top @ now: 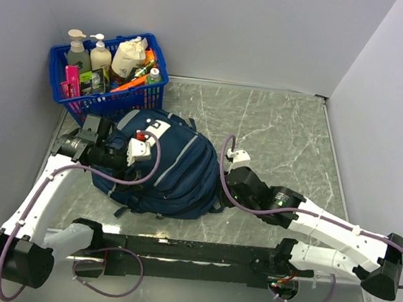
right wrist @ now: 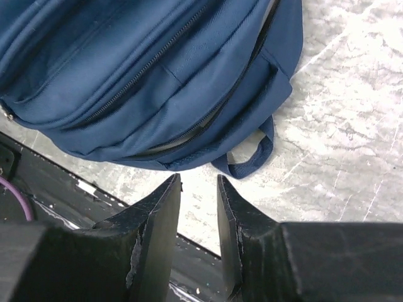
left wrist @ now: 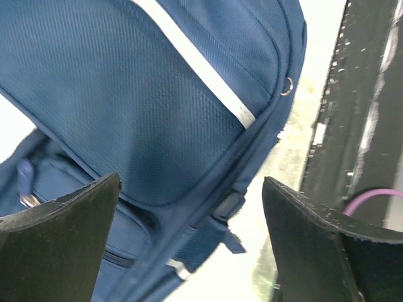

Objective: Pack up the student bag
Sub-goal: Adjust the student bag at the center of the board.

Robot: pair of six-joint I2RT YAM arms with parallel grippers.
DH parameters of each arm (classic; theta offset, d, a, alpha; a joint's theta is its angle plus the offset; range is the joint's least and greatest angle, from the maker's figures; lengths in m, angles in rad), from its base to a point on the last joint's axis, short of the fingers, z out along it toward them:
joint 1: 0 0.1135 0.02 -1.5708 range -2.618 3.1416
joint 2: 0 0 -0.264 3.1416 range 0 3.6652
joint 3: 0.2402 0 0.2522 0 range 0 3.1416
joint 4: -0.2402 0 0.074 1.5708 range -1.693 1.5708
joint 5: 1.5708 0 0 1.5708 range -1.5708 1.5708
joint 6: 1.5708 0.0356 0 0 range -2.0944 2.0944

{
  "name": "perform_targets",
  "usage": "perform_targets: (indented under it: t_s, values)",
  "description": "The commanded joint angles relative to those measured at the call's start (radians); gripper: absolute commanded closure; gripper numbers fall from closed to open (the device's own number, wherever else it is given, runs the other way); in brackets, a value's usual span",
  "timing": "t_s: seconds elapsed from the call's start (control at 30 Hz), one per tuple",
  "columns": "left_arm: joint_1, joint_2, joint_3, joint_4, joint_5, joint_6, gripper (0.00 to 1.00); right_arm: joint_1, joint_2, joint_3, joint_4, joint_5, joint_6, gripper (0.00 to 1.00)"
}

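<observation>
Student bag [top: 167, 165] on table [top: 283, 131], left pincer [left wrist: 191, 182] agape

A tabletop [top: 283, 131] of grey-green marble pattern with pale veins is closed in on three sides by plain lavender-grey panels: a left wall [top: 8, 66], a back wall [top: 235, 32] and a right wall [top: 391, 128]. A black rail [top: 198, 250] runs along the near edge. The light is soft and even, glaring white off the stone in the wrist views.

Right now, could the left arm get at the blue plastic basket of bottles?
Probably yes: the blue plastic basket sits close by the left gripper, which hangs open over the navy fabric backpack, with nothing standing between.
</observation>
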Motion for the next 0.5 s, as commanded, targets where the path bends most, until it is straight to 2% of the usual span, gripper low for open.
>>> perform_targets:
  t_s: [0.0,0.07,0.1,0.13,0.17,0.2,0.23,0.37,0.47]
  values:
    - [-0.056,-0.009,-0.025,0.107,0.018,0.078,0.05,0.009,-0.023,-0.008,0.011,0.012,0.008,0.63]
    - [-0.096,-0.021,-0.060,0.209,-0.026,-0.029,0.12,0.011,-0.014,-0.009,0.017,0.012,0.005,0.64]
    - [-0.155,-0.027,-0.079,0.321,-0.054,-0.059,0.20,0.011,-0.012,-0.014,0.029,0.010,0.006,0.64]
    - [-0.186,-0.026,-0.109,0.379,-0.092,-0.097,0.44,0.009,-0.011,-0.025,0.037,0.007,0.006,0.64]
    - [-0.214,-0.012,-0.116,0.456,-0.126,-0.198,0.53,0.009,-0.009,-0.031,0.046,-0.007,0.005,0.64]
    - [-0.223,0.011,-0.110,0.458,-0.122,-0.220,0.59,0.011,-0.008,-0.036,0.065,-0.014,0.009,0.64]
    - [-0.240,0.054,-0.094,0.464,-0.129,-0.229,0.62,0.011,-0.006,-0.049,0.068,-0.017,0.014,0.64]
    - [-0.329,0.132,-0.035,0.532,-0.186,-0.324,0.64,0.011,-0.011,-0.072,0.060,-0.001,0.044,0.64]
    - [-0.343,0.226,0.065,0.590,-0.238,-0.384,0.76,0.009,-0.037,-0.080,0.045,0.041,0.051,0.64]
